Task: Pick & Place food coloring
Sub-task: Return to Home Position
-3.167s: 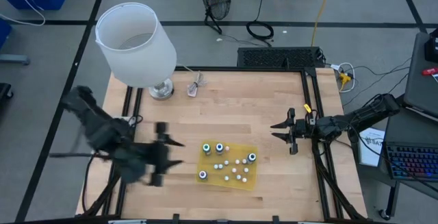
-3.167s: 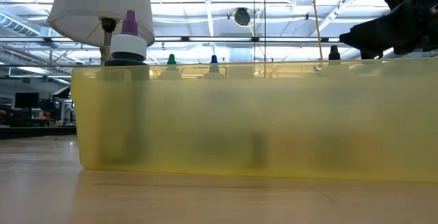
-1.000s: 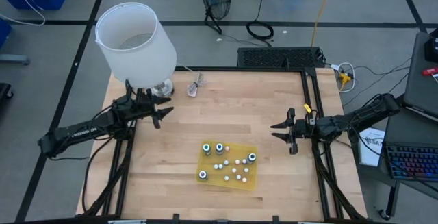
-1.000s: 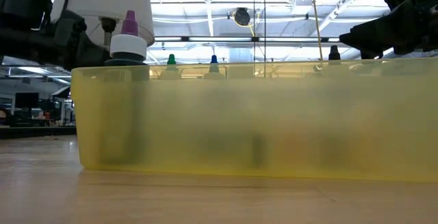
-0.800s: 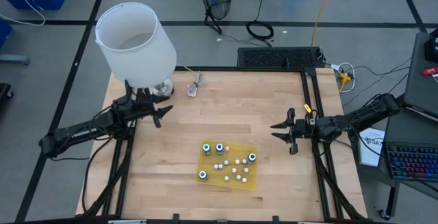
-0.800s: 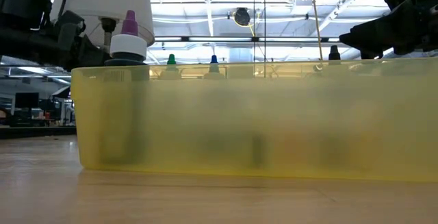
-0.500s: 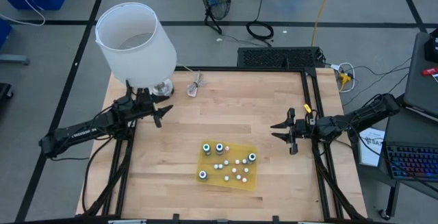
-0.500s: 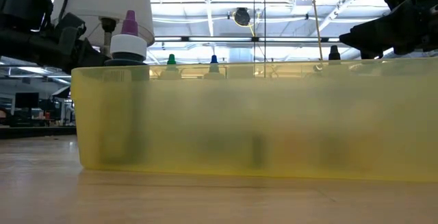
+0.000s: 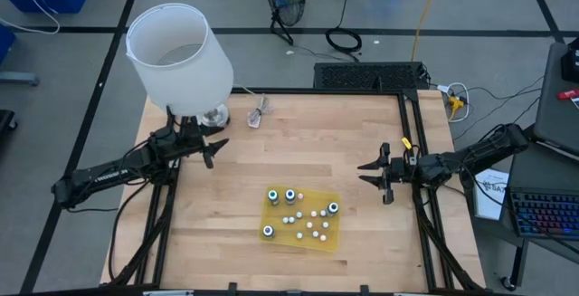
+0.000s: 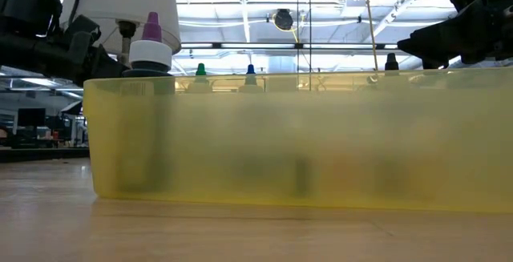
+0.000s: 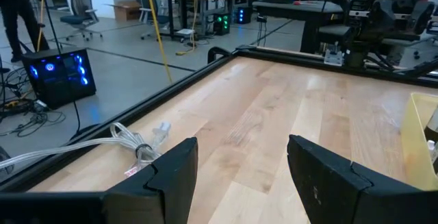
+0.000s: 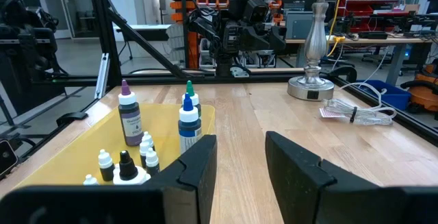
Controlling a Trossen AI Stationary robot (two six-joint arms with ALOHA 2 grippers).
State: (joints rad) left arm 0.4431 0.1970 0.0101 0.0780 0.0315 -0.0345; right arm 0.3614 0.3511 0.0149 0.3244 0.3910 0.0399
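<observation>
The food coloring bottles (image 9: 303, 216) stand upright in a flat yellow tray (image 9: 334, 238) near the table's near edge, at its middle. The right wrist view shows a purple-capped dark bottle (image 12: 129, 118), blue- and green-capped ones (image 12: 188, 125) and several tiny ones (image 12: 123, 166). In the low view their caps (image 10: 151, 44) stick up over the tray wall (image 10: 296, 142). My left gripper (image 9: 210, 149) is open and empty at the table's left, beside the lamp base. My right gripper (image 9: 371, 175) is open and empty to the right of the tray. Both show open in their wrist views (image 11: 241, 145) (image 12: 239, 142).
A lamp with a white shade (image 9: 177, 56) stands on a metal base (image 9: 213, 118) at the far left corner. A coiled clear cable with a small tag (image 9: 259, 114) lies next to it. Bare wooden tabletop (image 9: 308, 151) lies between the two grippers.
About three seconds ago my left arm was beside the tray's left side, blurred in motion. It has gone toward the table's far left edge, next to the lamp base, and has kept still there for the last second. The bottles and tray have not moved.
</observation>
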